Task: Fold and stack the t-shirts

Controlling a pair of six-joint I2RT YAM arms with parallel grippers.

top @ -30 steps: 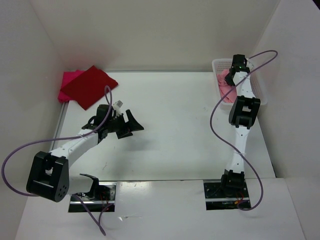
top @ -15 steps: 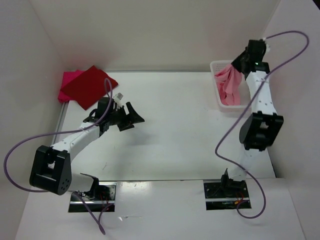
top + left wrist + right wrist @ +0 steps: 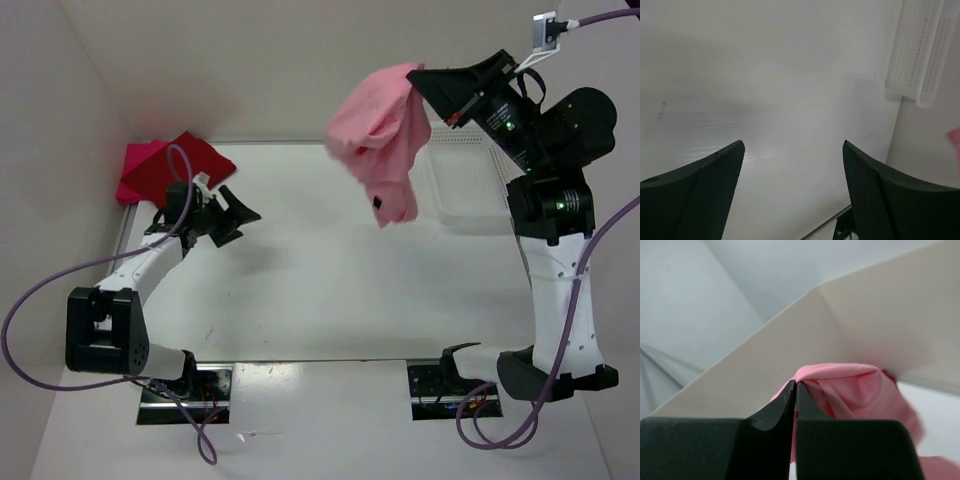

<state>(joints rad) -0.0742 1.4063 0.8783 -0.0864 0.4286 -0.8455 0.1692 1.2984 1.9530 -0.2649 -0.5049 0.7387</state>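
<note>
One salmon-pink t-shirt (image 3: 385,140) below the shut right pincer (image 3: 418,73), in its grip; left pincer (image 3: 793,144) wide, empty.

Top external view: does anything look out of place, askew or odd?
The salmon-pink t-shirt hangs bunched in mid-air from the right gripper, jaws shut on it, clear of the basket. At the far-left corner the dark red t-shirt lies turned on the magenta t-shirt, edges misaligned. Nothing looks damaged.
</note>
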